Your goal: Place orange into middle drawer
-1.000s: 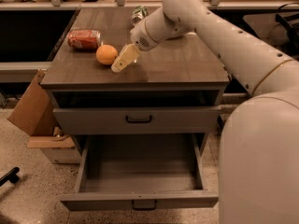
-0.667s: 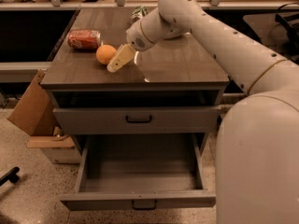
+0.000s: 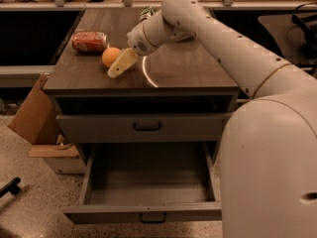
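The orange [image 3: 110, 56] sits on the dark wooden cabinet top [image 3: 188, 68], towards the left, just right of a red soda can. My gripper [image 3: 119, 66] reaches down from the white arm and is right beside the orange on its near right side, touching it or nearly so. The middle drawer [image 3: 148, 182] is the lower one. It is pulled out wide and its inside is empty. Its front with the small dark handle [image 3: 152, 216] faces me.
The red soda can [image 3: 89, 40] lies on its side at the back left of the top. The upper drawer front [image 3: 146, 127] is closed. A cardboard box [image 3: 34, 118] leans on the floor to the cabinet's left. My white arm fills the right side.
My gripper has moved a little left along the cabinet top and now sits closer against the orange. The orange, can and drawers have not moved.
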`<state>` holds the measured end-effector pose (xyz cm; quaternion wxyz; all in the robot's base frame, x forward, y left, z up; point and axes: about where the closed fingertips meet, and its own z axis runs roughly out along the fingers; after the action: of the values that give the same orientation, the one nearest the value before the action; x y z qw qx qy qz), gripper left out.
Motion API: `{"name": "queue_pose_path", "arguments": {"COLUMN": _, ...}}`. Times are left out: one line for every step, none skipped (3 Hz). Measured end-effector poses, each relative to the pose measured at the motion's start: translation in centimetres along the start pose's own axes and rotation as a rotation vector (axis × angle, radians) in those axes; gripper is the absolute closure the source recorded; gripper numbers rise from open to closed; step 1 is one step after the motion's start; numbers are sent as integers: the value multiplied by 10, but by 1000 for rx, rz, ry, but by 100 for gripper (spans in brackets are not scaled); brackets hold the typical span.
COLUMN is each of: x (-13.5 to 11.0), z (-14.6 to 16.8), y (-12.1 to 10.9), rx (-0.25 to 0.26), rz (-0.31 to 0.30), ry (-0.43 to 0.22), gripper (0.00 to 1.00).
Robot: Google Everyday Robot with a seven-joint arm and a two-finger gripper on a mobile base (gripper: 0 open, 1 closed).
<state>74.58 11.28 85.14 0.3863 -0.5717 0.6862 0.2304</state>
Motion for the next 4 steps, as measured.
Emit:
{"name": "queue_pose_path", "arguments": {"x": -1, "z": 9, "y": 3, "rx": -22, "rz": -5, "ry": 2, "gripper": 0}}
{"name": "queue_pose_path", "arguments": {"x": -3, "z": 15, "y": 6, "rx": -33, "rz": -10, "ry": 3, "gripper": 13}}
{"name": "queue_pose_path", "arguments": {"x": -9, "z": 17, "y": 10, "rx": -42, "rz": -22, "ry": -12, "gripper": 36}}
{"name": "queue_pose_path", "arguments": {"x": -16, "z": 13, "y": 20, "rx": -47, "rz": -40, "ry": -35, "gripper": 60}}
